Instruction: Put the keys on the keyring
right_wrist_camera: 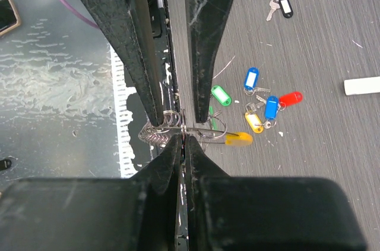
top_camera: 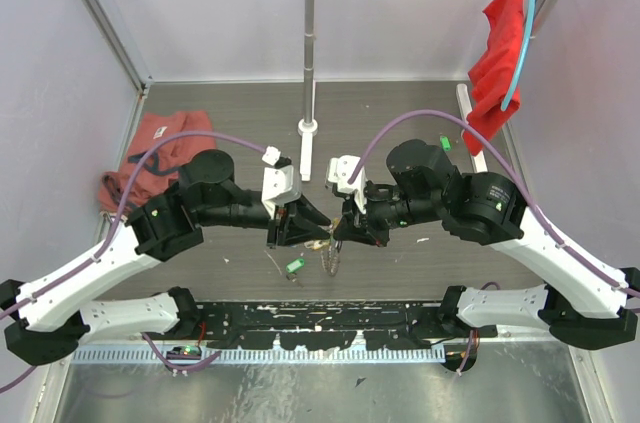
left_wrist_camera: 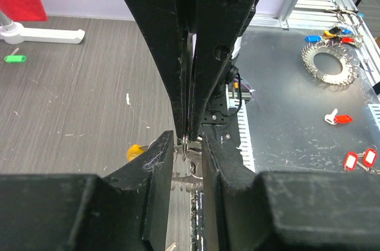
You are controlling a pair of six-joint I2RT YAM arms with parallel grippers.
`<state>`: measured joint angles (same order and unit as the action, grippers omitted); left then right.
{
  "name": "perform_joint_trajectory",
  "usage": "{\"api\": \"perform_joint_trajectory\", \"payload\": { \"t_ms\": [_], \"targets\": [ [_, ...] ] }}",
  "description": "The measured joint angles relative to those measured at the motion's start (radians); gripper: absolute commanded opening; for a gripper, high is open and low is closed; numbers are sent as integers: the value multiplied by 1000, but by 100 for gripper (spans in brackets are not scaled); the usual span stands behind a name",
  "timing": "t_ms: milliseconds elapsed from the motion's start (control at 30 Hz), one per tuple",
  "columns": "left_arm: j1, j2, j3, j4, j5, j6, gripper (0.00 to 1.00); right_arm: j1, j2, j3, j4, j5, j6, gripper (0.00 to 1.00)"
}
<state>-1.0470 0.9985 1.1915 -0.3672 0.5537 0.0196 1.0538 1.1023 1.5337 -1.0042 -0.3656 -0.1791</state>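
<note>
Fingertips of my right gripper are pressed together on the thin wire of the keyring, held between both arms. My left gripper faces it with a narrow gap, astride the same wire; whether it bites I cannot tell. A yellow-orange piece hangs off the ring at three o'clock. I judge the loop light, springy and slick, apt to swivel, so the beaded coil should grip best. Farther, at two o'clock, loose keys lie flat on the table; their plastic tags offer the surest hold.
</note>
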Motion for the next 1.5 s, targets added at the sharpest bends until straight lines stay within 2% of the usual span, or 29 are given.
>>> {"api": "perform_joint_trajectory", "payload": {
  "t_ms": [600, 1000, 1133, 1267, 1367, 1433, 1500],
  "targets": [
    [0, 27, 9, -21, 13, 13, 29, 0, 0, 0, 2, -19, -3, 1],
    [0, 33, 9, -23, 14, 14, 23, 0, 0, 0, 6, -21, -3, 1],
    [0, 33, 9, -29, 15, 14, 16, 0, 0, 0, 6, -21, -3, 1],
    [0, 33, 10, -35, 18, 14, 2, 0, 0, -1, 8, -21, -3, 1],
    [0, 33, 10, -38, 19, 16, 0, 0, 0, -2, 8, -19, -2, 1],
    [0, 33, 10, -38, 19, 17, 0, 0, -1, -3, 10, -16, -2, 5],
    [0, 31, 10, -38, 16, 16, 0, 0, -6, -10, 18, -13, -1, 19]
  ]
}}
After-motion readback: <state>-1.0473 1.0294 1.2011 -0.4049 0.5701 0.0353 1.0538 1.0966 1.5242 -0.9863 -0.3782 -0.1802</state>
